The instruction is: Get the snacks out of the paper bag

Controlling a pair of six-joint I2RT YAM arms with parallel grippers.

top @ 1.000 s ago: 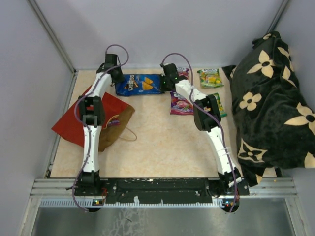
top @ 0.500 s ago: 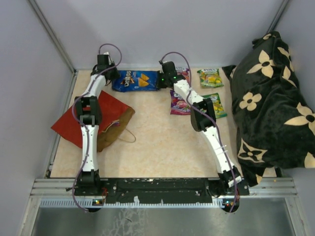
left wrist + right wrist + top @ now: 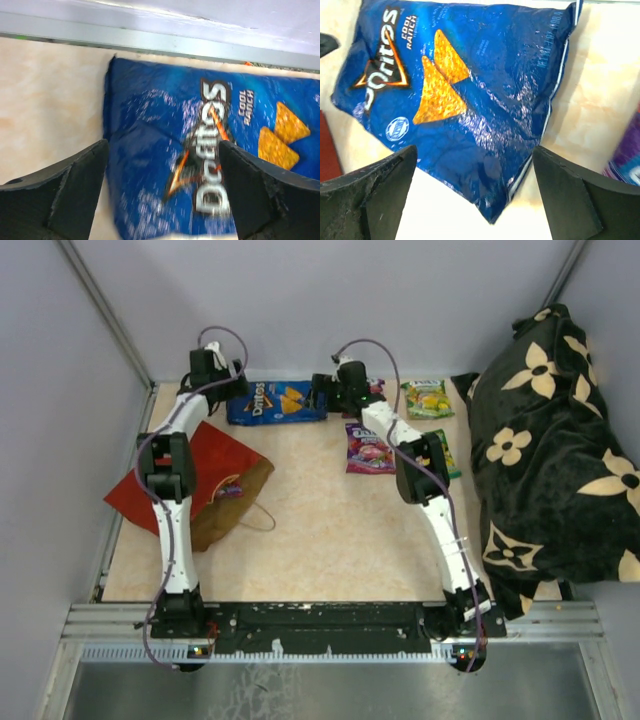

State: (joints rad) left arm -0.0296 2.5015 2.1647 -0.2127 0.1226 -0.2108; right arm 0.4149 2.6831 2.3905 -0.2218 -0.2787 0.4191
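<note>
The Doritos bag lies flat on the table, label up, with its long edge along the far rail and no part of it inside the paper bag. The left gripper hangs over the left end of the Doritos bag with its claw spread wide and nothing in it. The right gripper hangs over the right end of the Doritos bag, equally wide and equally empty. The paper bag lies collapsed on its side, to the left of the Doritos bag and nearer the arm bases, with its mouth and one loop handle toward the table centre. A small item shows at that mouth; it is too small to identify, so the bag should be treated as possibly not empty. A purple candy packet and green packets lie to the right of the Doritos bag. Hazards from here: both sets of finger pads sit low beside the glossy film, so a sideways withdrawal could catch a crimped edge and drag the Doritos bag. The left arm passes over the paper bag, and a low return could snag the handle or flatten the mouth further, making any remaining snack harder to reach.
</note>
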